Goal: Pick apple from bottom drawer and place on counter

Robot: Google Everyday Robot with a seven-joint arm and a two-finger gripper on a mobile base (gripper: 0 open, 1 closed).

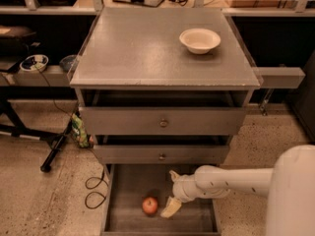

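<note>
Grey counter (147, 53) fills the upper middle of the frame, bare except for a white bowl (200, 40) at its upper right. That bowl is a hazard for the later set-down, since an apple lowered too close to it could knock it or roll against it.

Lower centre, the bottom drawer (129, 188) stands pulled out, and the closed drawer front (162, 154) just above overhangs its back part. A lift taken straight up risks catching the wrist on that front, so the way out looks to be toward the bottom edge of the frame first.

From the lower right the white arm (236, 181) reaches in almost level toward the left, its wrist bent down into the drawer. The gripper (168, 193) hangs over the drawer floor with its fingers (171, 208) spread wide, one pointing toward the top of the frame and one toward the bottom.

Smallest, the apple (150, 205) sits on the drawer floor at lower centre, just left of the lower finger and outside the gap. Closing now would probably pinch air or nudge the round fruit, which could roll toward the left wall.
</note>
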